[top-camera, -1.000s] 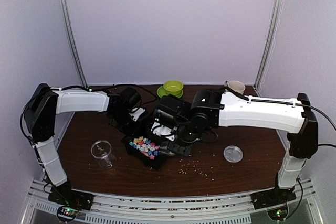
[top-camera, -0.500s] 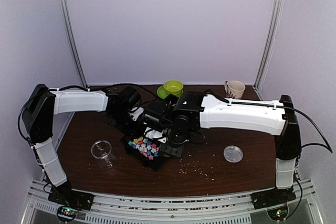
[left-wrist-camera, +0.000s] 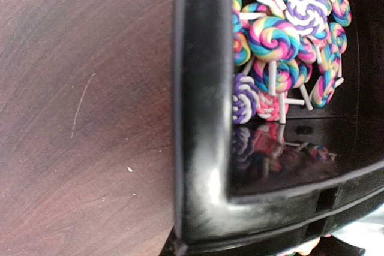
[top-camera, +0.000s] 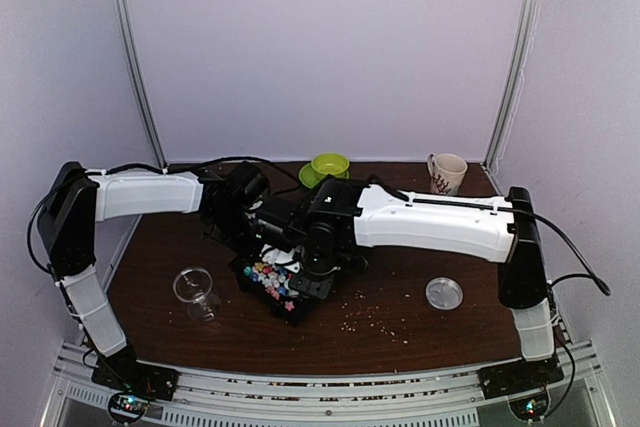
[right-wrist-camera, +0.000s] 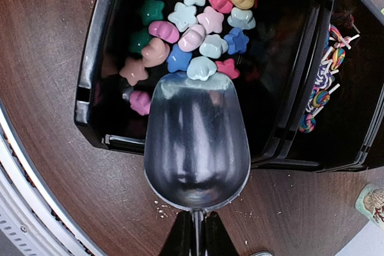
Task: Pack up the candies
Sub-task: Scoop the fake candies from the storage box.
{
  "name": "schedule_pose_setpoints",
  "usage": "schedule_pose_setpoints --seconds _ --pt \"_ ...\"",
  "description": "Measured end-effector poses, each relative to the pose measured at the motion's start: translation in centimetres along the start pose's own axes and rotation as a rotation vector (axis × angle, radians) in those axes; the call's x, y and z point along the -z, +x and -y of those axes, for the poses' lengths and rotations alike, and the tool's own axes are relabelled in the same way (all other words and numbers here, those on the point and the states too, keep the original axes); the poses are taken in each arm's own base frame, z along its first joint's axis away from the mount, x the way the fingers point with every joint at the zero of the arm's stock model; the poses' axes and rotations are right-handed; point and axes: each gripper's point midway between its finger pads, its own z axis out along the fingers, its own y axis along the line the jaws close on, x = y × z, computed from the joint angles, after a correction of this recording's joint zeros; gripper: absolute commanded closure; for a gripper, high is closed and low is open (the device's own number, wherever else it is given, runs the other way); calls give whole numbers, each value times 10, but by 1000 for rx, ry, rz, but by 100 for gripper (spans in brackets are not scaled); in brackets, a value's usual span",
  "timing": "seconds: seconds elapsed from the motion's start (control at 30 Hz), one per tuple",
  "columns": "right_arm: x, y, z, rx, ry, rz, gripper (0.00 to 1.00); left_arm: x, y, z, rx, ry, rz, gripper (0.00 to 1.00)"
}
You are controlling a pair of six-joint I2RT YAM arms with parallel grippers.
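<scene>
Glossy candies [right-wrist-camera: 193, 38], shiny metal scoop [right-wrist-camera: 197, 142]

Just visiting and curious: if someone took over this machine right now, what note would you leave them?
Left hand: shut, apparently pinching the black tray by its wall.
Right hand: shut on the scoop, which is empty, its lip against the candies in the tray.
Clear cup looks empty: nothing packed yet.
To do: scoop candies, presumably into the cup.

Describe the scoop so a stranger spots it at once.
On the dark brown wooden table sits a black divided plastic tray. Over its rim reaches a shiny silver metal scoop, mouth at the pastel candies; nothing nearby is metallic.
</scene>
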Motion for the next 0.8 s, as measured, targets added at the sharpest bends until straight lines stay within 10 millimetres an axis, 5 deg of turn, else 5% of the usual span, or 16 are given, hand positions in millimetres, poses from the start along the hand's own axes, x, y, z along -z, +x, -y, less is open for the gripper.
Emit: schedule_pose_setpoints --seconds 0.8 --pt "-40 -36 3 -226 -42 243 100 -1 12 -8 -3 -27 -7 100"
